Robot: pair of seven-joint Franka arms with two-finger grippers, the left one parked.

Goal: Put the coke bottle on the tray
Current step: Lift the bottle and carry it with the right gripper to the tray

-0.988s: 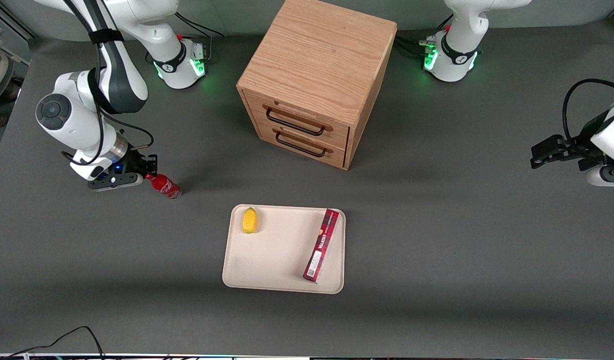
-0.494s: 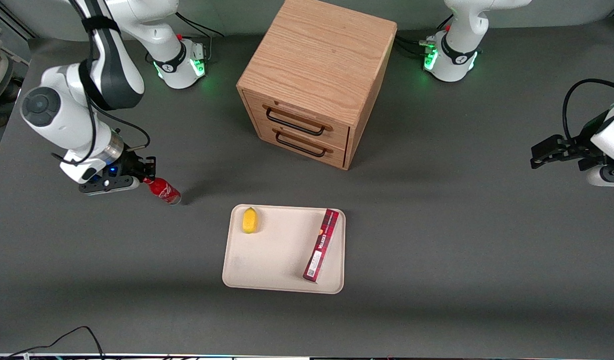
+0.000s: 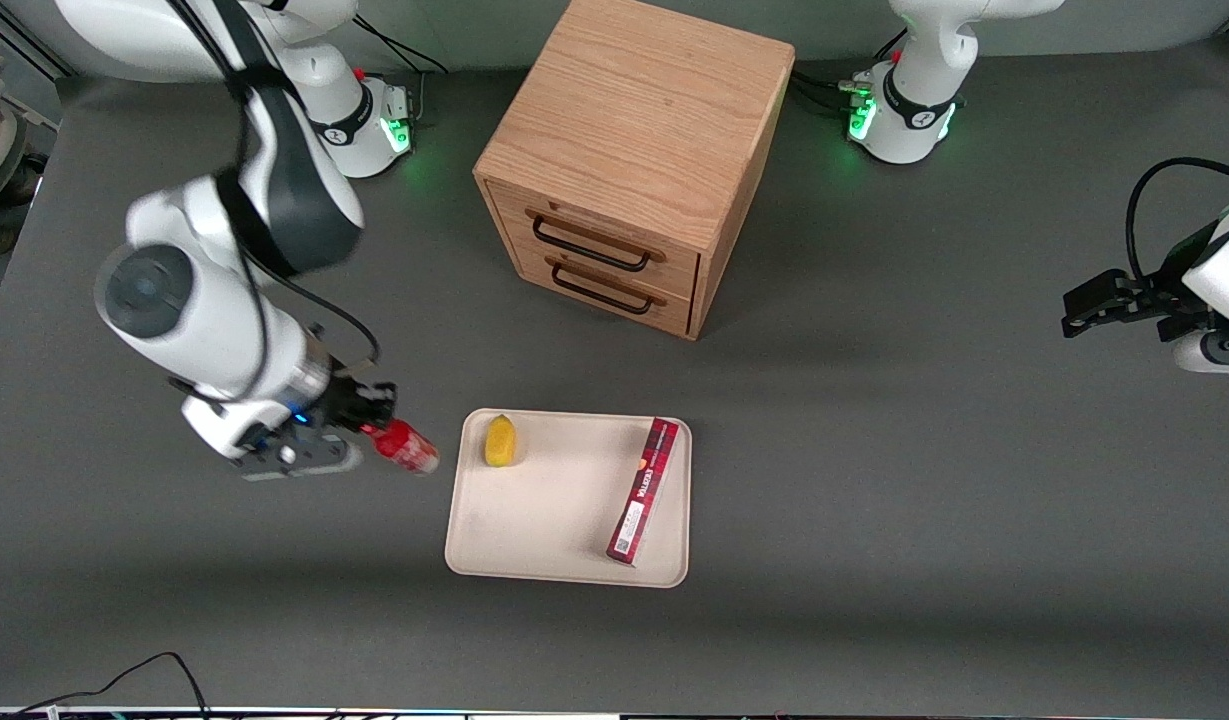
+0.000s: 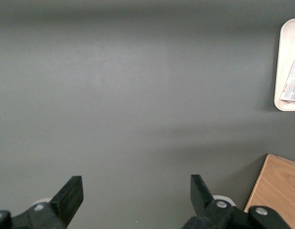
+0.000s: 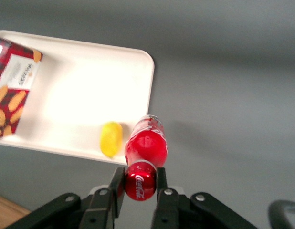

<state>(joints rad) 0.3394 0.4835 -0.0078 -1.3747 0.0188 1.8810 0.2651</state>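
right arm: raised over table | gripper (image 3: 376, 432): clamped (on bottle cap)

The tray (image 3: 534, 530) is bare between the lemon (image 3: 500, 441) and the box (image 3: 643, 490).

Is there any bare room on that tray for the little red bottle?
Yes. The tray is bare between the yellow lemon and the dark-red box, and nearer the front camera than the lemon. The box's edge is crowded. The gripper, shut on the coke bottle, hangs beside the tray's lemon end.
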